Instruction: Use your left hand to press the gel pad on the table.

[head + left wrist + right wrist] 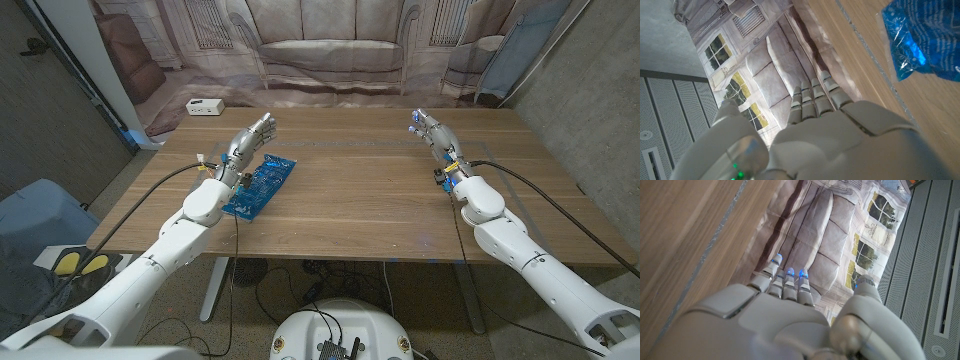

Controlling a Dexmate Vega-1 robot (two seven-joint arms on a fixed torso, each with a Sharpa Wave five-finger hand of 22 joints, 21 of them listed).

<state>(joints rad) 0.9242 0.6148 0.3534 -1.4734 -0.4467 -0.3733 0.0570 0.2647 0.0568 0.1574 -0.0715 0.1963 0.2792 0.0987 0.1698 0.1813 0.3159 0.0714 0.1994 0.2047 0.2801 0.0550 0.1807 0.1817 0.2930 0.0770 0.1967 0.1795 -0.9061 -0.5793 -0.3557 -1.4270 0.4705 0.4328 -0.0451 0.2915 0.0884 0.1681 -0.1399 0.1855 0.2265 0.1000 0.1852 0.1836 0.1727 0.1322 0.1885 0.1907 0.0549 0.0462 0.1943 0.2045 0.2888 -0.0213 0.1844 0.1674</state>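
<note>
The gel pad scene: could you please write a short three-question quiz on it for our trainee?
1. True or false: the left robot hand is pressing the gel pad.
2. Which robot hand is nearer the pad? A) left B) right
3. Fill in: the pad's colour is ____.

Key: 1 false, it stands beside the pad, fingers apart, holding nothing; 2 A; 3 blue.

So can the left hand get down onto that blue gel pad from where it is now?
Probably yes. The left hand is open beside the blue gel pad, at its far left edge, apparently not touching it. Nothing lies on the pad or between them; the right hand is far across the table.
</note>
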